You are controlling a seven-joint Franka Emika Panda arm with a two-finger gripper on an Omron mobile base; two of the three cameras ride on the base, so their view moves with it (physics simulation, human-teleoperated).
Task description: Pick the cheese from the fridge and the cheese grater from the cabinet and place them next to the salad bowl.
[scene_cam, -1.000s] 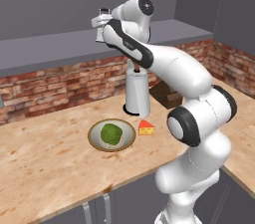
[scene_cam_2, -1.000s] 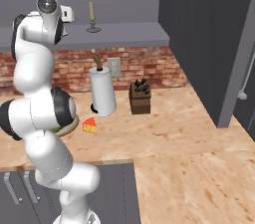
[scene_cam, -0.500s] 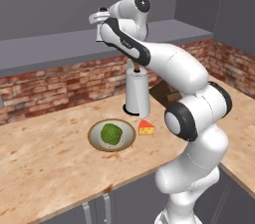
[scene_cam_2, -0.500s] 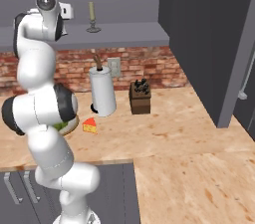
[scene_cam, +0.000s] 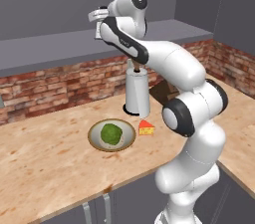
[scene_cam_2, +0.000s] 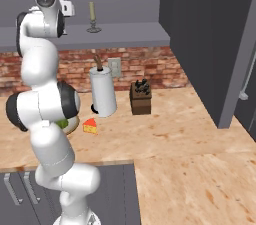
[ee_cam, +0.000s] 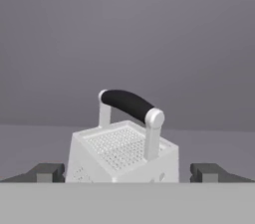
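The cheese grater [ee_cam: 124,154], a silvery box with a dark handle, stands upright on the shelf of the cabinet [scene_cam: 50,49]. My gripper [ee_cam: 127,173] is open, one fingertip on each side of the grater and a gap at both. In the left base view the gripper [scene_cam: 98,17] is raised at shelf height. The salad bowl [scene_cam: 112,135] with its lettuce ball sits on the counter, and the cheese [scene_cam: 146,127] lies just right of it. In the right base view the cheese [scene_cam_2: 90,126] shows beside the arm. The fridge [scene_cam_2: 215,44] stands at the right, shut.
A tall white cylinder [scene_cam: 137,91] stands behind the cheese, with a dark knife block [scene_cam_2: 141,97] to its right. A candle in a metal holder [scene_cam_2: 92,17] stands on the shelf right of my hand. A brick wall [scene_cam: 45,88] backs the wooden counter [scene_cam: 50,168].
My hand has edged slightly further in toward the shelf. The bowl and the cheese have not moved.
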